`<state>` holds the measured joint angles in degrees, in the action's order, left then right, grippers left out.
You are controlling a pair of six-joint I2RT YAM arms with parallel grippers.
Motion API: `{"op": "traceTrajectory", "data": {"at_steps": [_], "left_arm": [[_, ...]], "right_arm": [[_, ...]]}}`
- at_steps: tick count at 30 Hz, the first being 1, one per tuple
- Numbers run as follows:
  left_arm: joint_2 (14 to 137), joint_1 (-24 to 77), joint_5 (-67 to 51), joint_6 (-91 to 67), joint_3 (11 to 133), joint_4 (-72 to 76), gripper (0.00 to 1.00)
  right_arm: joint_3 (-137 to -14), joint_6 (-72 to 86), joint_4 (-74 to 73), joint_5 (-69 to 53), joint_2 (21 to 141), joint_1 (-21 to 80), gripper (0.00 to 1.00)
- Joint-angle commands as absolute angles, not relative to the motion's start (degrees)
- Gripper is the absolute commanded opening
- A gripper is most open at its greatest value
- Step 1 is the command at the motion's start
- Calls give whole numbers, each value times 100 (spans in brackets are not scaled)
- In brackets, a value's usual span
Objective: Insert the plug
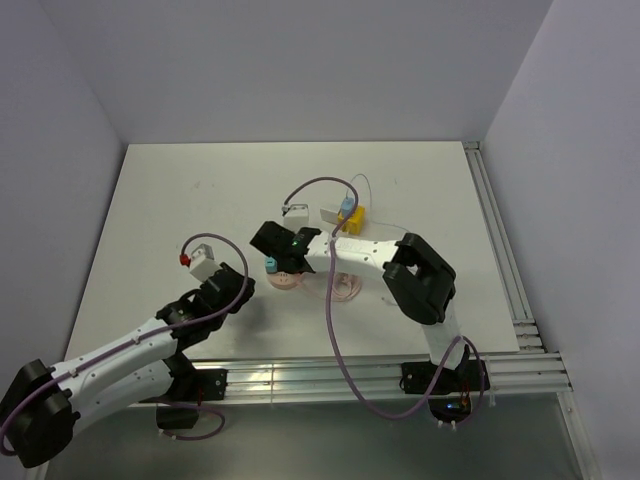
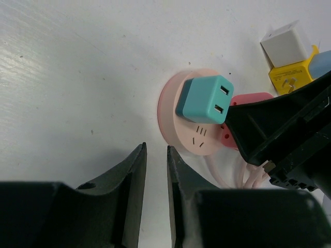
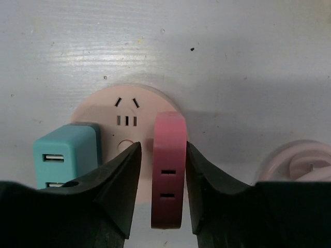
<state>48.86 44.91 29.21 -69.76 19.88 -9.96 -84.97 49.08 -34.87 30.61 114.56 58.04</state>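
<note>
A round pink socket hub [image 3: 126, 111] lies on the white table, with a teal USB charger [image 3: 64, 155] plugged into its left side. A red plug [image 3: 168, 155] stands upright on the hub's right part. My right gripper [image 3: 163, 150] straddles it: the right jaw touches the plug and a thin gap shows at the left jaw. In the top view the right gripper [image 1: 285, 266] is over the hub [image 1: 290, 280]. My left gripper [image 2: 156, 150] is empty, jaws nearly together, just short of the hub [image 2: 170, 103] and charger [image 2: 204, 98].
Behind the hub lie a yellow adapter [image 1: 352, 218] with a blue piece on it and a white block. Coiled pink cable [image 1: 347, 287] lies right of the hub. A rail runs along the table's right edge.
</note>
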Motion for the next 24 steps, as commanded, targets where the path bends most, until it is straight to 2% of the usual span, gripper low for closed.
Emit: {"op": "traceTrajectory", "data": {"at_steps": [1,8,11,13,14,15,16,18,21,24], "left_arm": [[4667,4465,3006,-7040,2048,-1195,27],[4500,4465,2980,-7049,2109,-1467,27],[4421,4465,2927,-6935,2188,-1573,31],[4272,4465,2857,-6847,2241,-1608,44],[4202,4465,2822,-6716,2250,-1591,49],[4071,4465,2795,-6680,2259,-1608,57],[4008,4465,2778,-6654,2276,-1661,72],[3894,4456,2742,-6574,2346,-1775,82],[3824,4456,2646,-6548,2443,-1950,88],[3710,4456,2497,-6644,2435,-1969,89]], "right_arm": [[-8771,4781,-3542,3120,11268,5713,48],[-8921,4772,-3814,3199,10855,5713,56],[-8685,4746,-3876,3129,10416,5730,65],[-8185,4518,-3473,2946,9837,5774,77],[-7983,4457,-3306,2866,9600,5783,86],[-7780,4326,-2991,2778,9145,5792,99],[-7448,4255,-2875,2734,8932,5783,100],[-7234,4166,-2978,2751,8554,5766,100],[-6770,4122,-3181,3006,8280,5704,100],[-6146,4156,-2815,2927,7772,5704,100]]}}
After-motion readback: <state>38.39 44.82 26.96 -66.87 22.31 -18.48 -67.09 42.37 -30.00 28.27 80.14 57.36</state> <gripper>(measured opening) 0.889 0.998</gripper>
